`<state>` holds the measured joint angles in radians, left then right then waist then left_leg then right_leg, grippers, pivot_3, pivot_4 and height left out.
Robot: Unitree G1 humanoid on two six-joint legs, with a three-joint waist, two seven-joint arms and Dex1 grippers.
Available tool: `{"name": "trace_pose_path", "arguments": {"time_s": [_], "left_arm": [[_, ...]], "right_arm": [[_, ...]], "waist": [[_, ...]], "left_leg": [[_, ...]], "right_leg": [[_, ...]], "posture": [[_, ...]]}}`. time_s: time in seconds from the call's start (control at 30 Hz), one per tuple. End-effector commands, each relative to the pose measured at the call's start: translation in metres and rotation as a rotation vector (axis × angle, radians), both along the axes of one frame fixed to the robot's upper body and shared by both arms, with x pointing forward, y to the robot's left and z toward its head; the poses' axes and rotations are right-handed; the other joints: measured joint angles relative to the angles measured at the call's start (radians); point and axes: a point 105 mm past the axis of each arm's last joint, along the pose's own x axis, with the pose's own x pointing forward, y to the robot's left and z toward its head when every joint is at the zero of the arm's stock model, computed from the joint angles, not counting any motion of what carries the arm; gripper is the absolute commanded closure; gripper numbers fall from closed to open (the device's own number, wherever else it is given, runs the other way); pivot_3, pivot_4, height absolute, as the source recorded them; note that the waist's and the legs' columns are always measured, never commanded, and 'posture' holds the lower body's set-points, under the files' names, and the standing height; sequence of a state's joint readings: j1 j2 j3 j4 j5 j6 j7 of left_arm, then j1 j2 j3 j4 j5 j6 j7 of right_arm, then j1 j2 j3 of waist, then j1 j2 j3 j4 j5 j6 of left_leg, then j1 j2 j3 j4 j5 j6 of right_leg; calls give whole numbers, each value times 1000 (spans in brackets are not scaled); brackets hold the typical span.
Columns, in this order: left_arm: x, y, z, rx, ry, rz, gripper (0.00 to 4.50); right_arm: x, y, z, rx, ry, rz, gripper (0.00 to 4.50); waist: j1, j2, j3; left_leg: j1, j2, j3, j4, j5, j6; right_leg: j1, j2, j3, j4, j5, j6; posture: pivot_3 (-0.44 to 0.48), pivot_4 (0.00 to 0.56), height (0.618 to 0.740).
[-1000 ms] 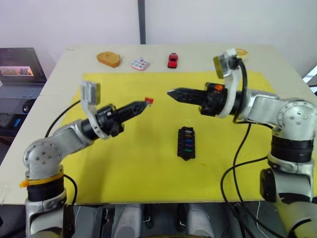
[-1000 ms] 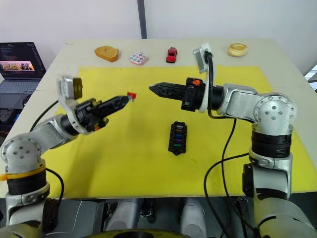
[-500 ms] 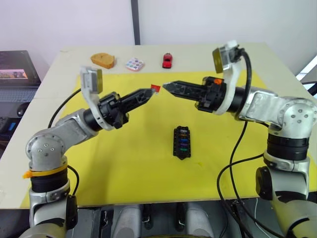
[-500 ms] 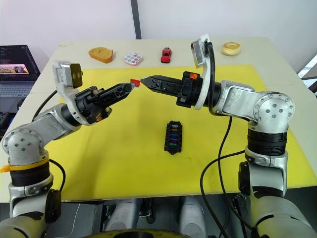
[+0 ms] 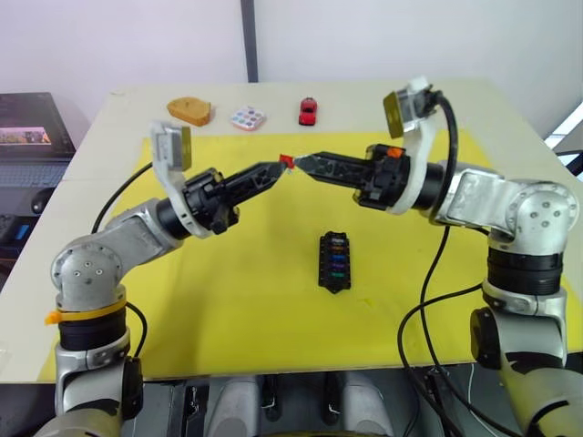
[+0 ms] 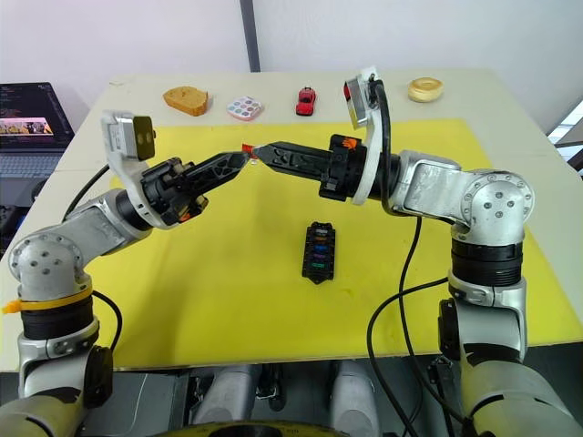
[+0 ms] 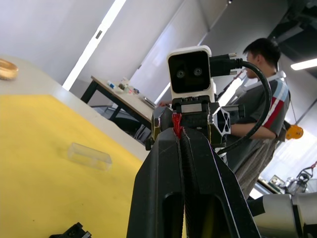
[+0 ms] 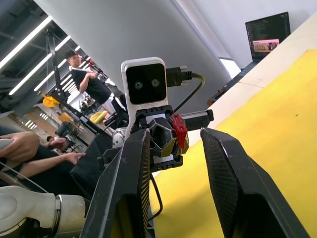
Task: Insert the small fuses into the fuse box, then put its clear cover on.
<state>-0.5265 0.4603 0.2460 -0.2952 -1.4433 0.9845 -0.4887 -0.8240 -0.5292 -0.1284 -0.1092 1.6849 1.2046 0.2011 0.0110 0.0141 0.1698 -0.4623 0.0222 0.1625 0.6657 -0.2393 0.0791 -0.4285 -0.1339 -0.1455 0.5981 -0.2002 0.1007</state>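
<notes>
From the head views, the fuse box (image 5: 334,262) lies on the yellow mat (image 5: 237,309) of the tabletop (image 5: 91,155) with several coloured fuses seated in its slots. The left tool (image 5: 281,165) is clamped on a red fuse (image 5: 286,161), held aloft tip to tip with the right tool (image 5: 301,163). The left wrist view shows the clear cover (image 7: 89,155) lying on the mat, not yet fitted. In the right wrist view the right tool's fingers (image 8: 126,198) stand apart around the red fuse, so a handover seems underway; that fuse and the cover remain.
</notes>
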Motion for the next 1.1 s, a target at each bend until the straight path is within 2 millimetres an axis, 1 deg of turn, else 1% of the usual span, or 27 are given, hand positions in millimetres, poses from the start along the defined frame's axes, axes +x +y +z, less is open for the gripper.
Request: {"name": "trace_pose_path", "arguments": {"time_s": [0.03,0.07,0.1,0.17,0.2,0.23,0.47,0.6,0.67,0.7,0.77,0.8,0.83,0.93,1.0,1.03,1.1], "left_arm": [[-6,-3,12,-24,-51,-18,4500],[-6,-4,11,-24,-51,-19,4500],[-7,-4,11,-23,-50,-22,4500],[-7,-5,10,-20,-50,-24,4500],[-8,-5,10,-19,-50,-25,4500],[-8,-5,9,-17,-48,-25,4500],[-8,-7,5,-7,-43,-25,4500],[-7,-3,3,10,-38,-15,4500],[-6,1,1,27,-36,-4,3890],[-6,4,1,34,-40,0,3660],[-6,8,3,44,-51,9,2738],[-6,12,5,48,-57,12,2108],[-7,15,6,55,-64,20,1684],[-2,26,4,113,-84,99,115],[1,34,-1,166,-91,147,44],[3,38,-3,204,-120,197,44],[4,43,-12,286,-152,239,44]], "right_arm": [[-5,-1,10,31,-40,6,2779],[-5,-1,9,31,-40,6,2779],[-5,-1,9,32,-41,6,3021],[-5,-1,9,35,-44,2,3638],[-5,-1,9,37,-45,2,4106],[-6,-1,10,37,-46,2,4446],[-8,0,10,39,-46,12,4446],[-8,0,9,35,-47,11,4446],[-6,0,9,30,-50,7,4500],[-6,1,8,28,-52,6,4500],[-4,0,7,26,-53,2,4500],[-2,0,7,25,-54,-2,4500],[-1,0,7,24,-56,-5,4500],[1,-2,8,16,-82,-15,4500],[4,-5,10,20,-130,-41,4500],[8,-9,13,33,-188,-87,4500],[10,-16,10,-11,-291,-127,4500]], "waist": [[0,0,0],[0,0,0],[0,0,0],[0,0,0],[0,0,0],[0,0,0],[0,0,0],[-1,0,0],[-1,0,0],[-1,0,0],[-1,0,0],[0,0,0],[0,0,0],[-1,0,0],[-3,0,0],[-2,0,0],[1,0,0]], "left_leg": [[0,0,0,0,0,0],[0,0,0,0,0,0],[0,0,0,0,0,0],[0,0,0,0,0,0],[0,0,0,0,0,0],[0,0,0,0,0,0],[0,0,0,0,0,0],[0,0,0,0,0,0],[0,0,0,0,0,0],[0,0,0,0,0,0],[0,0,0,0,0,0],[0,0,0,0,0,0],[0,0,0,0,0,0],[0,0,0,0,0,0],[0,0,1,0,0,0],[0,0,1,0,0,-1],[0,0,2,0,-2,-3]], "right_leg": [[0,0,0,0,0,0],[0,0,0,0,0,0],[0,0,0,0,0,0],[0,0,0,0,0,0],[0,0,0,0,0,0],[0,0,0,0,0,0],[0,0,0,0,0,0],[0,0,0,0,0,0],[0,0,0,0,0,0],[0,0,0,0,0,0],[0,0,0,0,0,0],[0,0,0,0,0,0],[0,0,0,0,0,0],[0,0,0,0,0,0],[-1,0,0,0,0,0],[-1,0,0,0,0,0],[-2,0,1,0,0,0]], "posture": [[0,150,740],[0,150,740],[0,150,740],[0,150,740],[0,150,740],[0,150,740],[0,150,740],[0,150,740],[0,150,740],[0,150,740],[0,150,740],[0,150,740],[0,150,740],[0,150,740],[0,150,740],[0,150,740],[0,150,740]]}}
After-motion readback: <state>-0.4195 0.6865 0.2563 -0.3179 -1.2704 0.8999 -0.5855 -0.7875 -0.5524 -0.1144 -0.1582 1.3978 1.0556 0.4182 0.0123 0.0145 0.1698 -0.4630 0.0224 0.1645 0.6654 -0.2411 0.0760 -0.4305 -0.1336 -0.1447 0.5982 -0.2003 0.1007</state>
